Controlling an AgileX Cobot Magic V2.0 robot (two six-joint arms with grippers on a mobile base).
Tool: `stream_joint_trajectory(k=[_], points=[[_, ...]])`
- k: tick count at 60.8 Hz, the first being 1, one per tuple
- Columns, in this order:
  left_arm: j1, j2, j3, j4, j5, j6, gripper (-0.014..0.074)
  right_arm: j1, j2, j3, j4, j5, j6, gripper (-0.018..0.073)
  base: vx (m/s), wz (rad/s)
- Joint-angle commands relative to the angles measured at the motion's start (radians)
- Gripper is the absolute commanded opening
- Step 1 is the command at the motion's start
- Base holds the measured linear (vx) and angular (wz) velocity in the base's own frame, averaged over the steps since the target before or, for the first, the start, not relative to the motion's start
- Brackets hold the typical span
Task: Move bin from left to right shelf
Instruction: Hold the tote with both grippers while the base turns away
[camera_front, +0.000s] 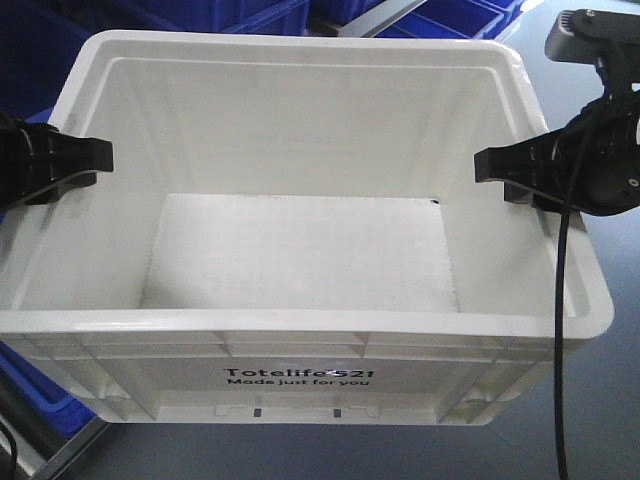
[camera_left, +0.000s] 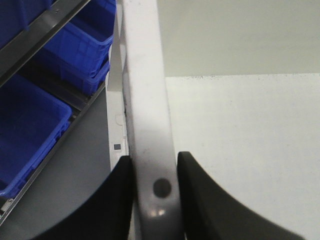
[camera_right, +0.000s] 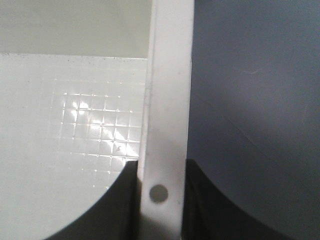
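Across the bin (camera_front: 300, 130), left pincer (camera_front: 97, 160) and right pincer (camera_front: 490, 168) each clamp its rim.

Bin (camera_front: 300, 322) interior is wide open from above, so there is room to reach in. The left gripper (camera_front: 100, 160) and right gripper (camera_front: 485, 168) each straddle a side wall, one finger inside and one outside, with the rim filling the gap. Left of the bin, blue bins (camera_left: 30, 125) and a metal shelf rail (camera_left: 35, 40) sit close beside the wall, a tight pass. More blue bins are at the far side. Right of the bin is open grey floor (camera_right: 250, 100), free. A black cable (camera_front: 562, 330) hangs across the near right corner.
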Motion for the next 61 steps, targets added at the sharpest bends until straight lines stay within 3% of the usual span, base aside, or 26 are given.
stream_joint_trajectory(k=[1, 61], points=[[0.003, -0.047, -0.041, 0.027, -0.106, 0.028, -0.0007, -0.017, -0.036, -0.037, -0.103, -0.107, -0.003, -0.0009, 0.11, -0.43], [0.003, -0.047, -0.041, 0.027, -0.106, 0.028, -0.0007, -0.017, -0.036, -0.037, -0.103, -0.107, -0.003, -0.0009, 0.12, -0.47]])
